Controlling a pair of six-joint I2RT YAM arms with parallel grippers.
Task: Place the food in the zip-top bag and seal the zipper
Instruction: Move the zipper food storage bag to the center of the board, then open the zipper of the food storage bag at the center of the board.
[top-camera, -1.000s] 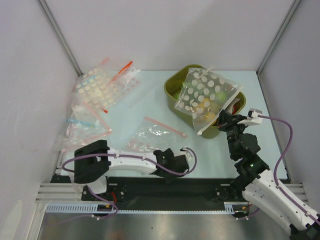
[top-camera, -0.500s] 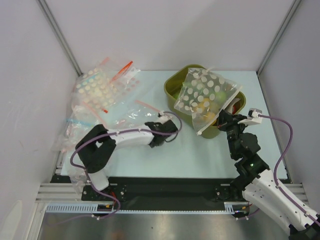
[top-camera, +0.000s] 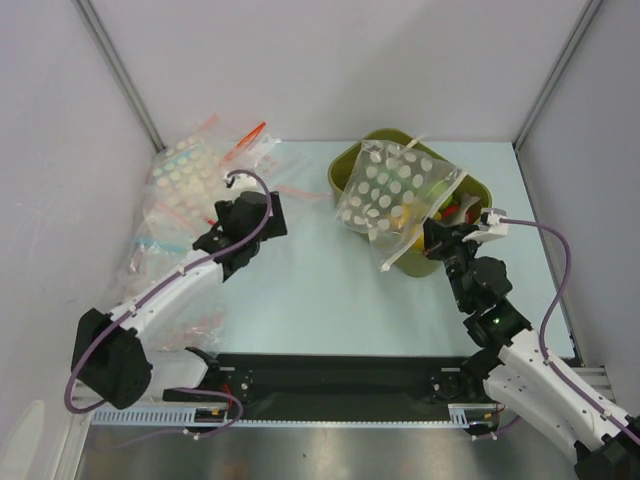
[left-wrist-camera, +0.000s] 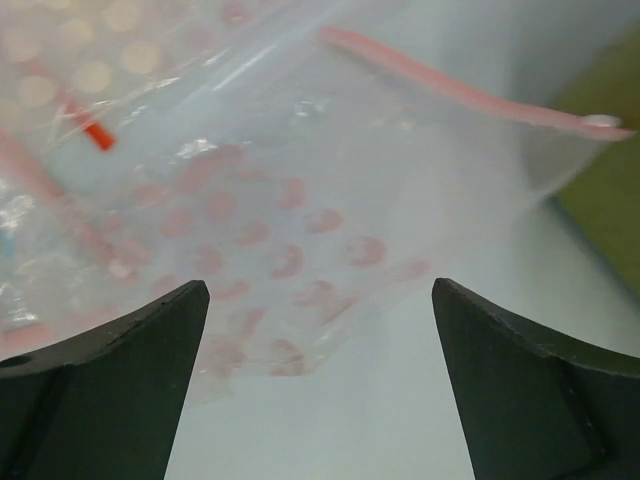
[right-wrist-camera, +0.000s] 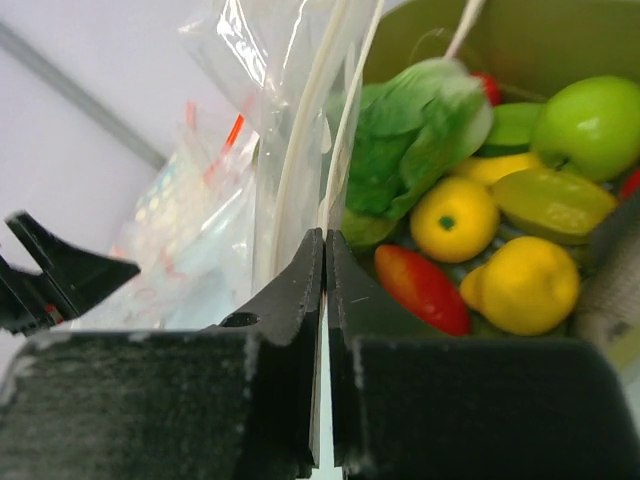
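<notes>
Zip-top bag (top-camera: 395, 195) hangs over the green bin (top-camera: 343, 165) at upper right; we see the right gripper (right-wrist-camera: 325, 240) clamped on its edge, the left gripper (left-wrist-camera: 320, 292) spread apart.

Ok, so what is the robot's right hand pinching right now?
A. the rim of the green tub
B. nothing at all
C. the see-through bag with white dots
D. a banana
C. The right gripper has its jaws closed flat on the thin edge of the dotted bag, which it holds up over the green tub.
</notes>
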